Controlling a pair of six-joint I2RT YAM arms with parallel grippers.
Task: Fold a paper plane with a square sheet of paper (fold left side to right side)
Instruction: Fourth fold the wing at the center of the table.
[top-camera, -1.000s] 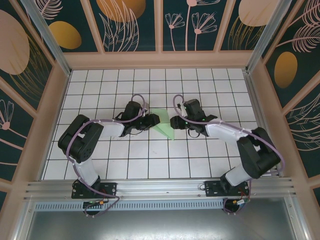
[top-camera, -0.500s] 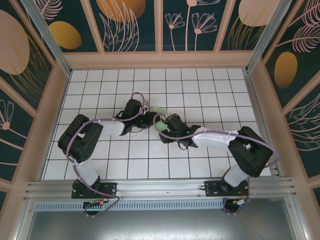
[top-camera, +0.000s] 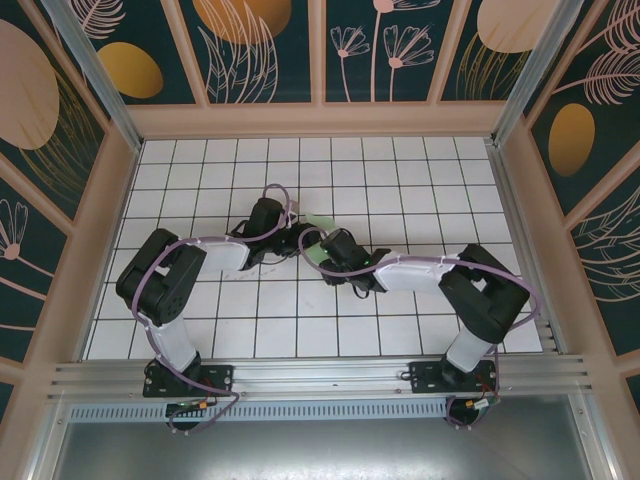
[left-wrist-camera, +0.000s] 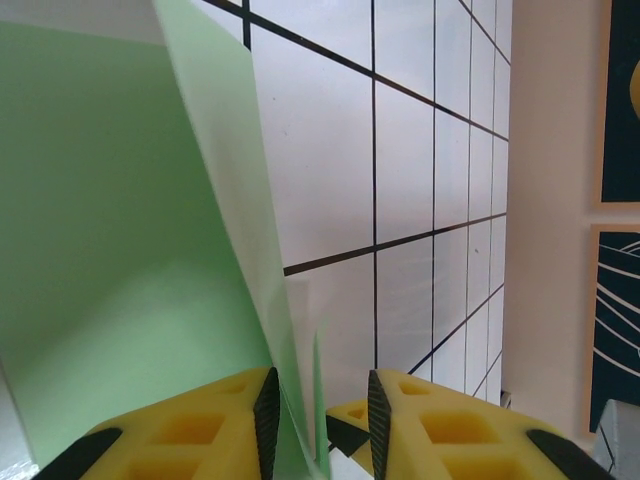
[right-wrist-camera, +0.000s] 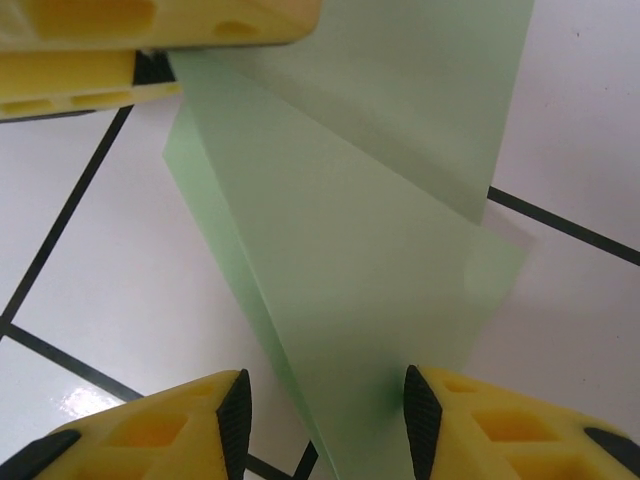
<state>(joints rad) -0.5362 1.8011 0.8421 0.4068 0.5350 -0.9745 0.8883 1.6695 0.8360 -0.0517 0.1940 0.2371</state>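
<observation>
**Two tools meeting over the green paper, mid-worktop**

Overhead:
- Both arms reach inward and meet slightly left of centre on the white, black-gridded worktop (top-camera: 430, 200).
- The left tool (top-camera: 296, 241) and right tool (top-camera: 322, 256) sit nearly nose to nose.
- The green paper sheet (top-camera: 319, 221) lies between and under them. Pale green slivers peek out past the black wrist housings, and the rest is hidden.

Left wrist:
- The sheet (left-wrist-camera: 110, 250) is folded, with a broad green face on the left.
- One flap rises as a slanted edge that runs down into the gap between the yellow fingers (left-wrist-camera: 190, 435).
- The left tool (left-wrist-camera: 320, 380) has its jaws apart.
- The paper edge stands inside the gap, close against the left-hand finger, and bare tile (left-wrist-camera: 430, 170) shows on the other side.
- It does not look clamped.

Right wrist:
- The right tool (right-wrist-camera: 325, 375) is spread, with its yellow fingers (right-wrist-camera: 150, 435) on either side of a narrow end of the sheet (right-wrist-camera: 360, 270).
- The paper slants up off the tile in overlapping layers, with a paler, half-translucent layer at upper right.
- I cannot tell whether the right-hand finger touches the paper's edge. The left-hand finger stands clear of it.
- A yellow finger of the left tool (right-wrist-camera: 150, 25) crosses the top-left corner, at the sheet's upper edge.
</observation>
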